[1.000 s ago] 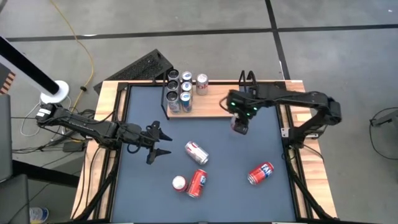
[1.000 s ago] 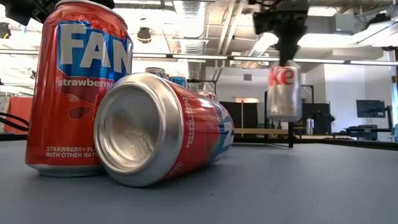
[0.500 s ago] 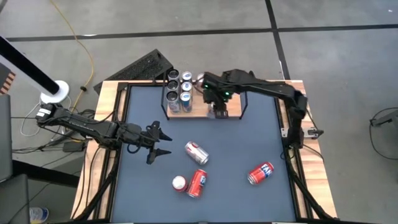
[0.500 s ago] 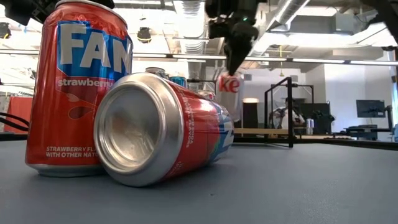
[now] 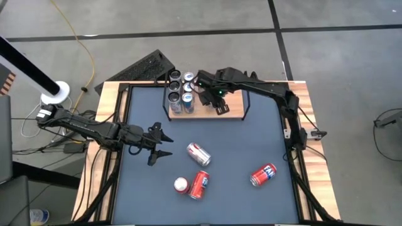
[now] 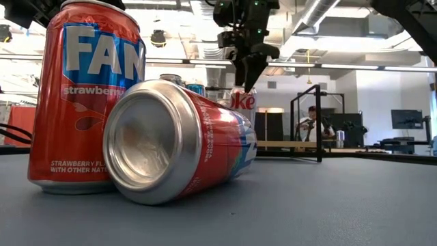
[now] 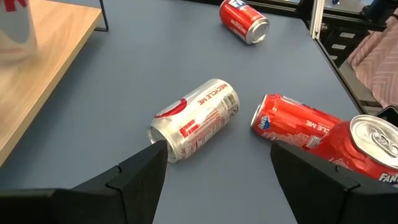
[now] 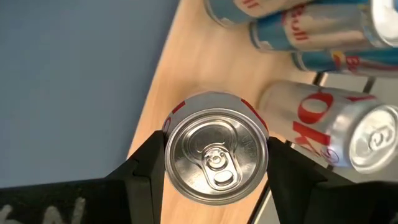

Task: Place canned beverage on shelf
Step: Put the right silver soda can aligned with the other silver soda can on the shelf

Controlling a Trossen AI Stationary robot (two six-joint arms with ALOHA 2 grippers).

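Right gripper (image 8: 214,180) is over the shelf (image 5: 232,112), fingers closed against both sides of an upright silver Diet Coke can (image 8: 216,147), top facing the wrist camera. The can hangs above the shelf's wooden board, just beside a second silver Coke can (image 8: 336,124) and the blue-and-silver cans (image 5: 181,94) grouped at the shelf's left end; whether its base touches the board I cannot tell. In the low view the held can shows under the fingers (image 6: 244,72). Left gripper (image 5: 158,144) waits over the dark mat, well short of the shelf, jaws partly apart and holding nothing. Near it lie a silver can (image 5: 198,154), red cans (image 5: 200,184) and, further right, a Fanta can (image 5: 263,175).
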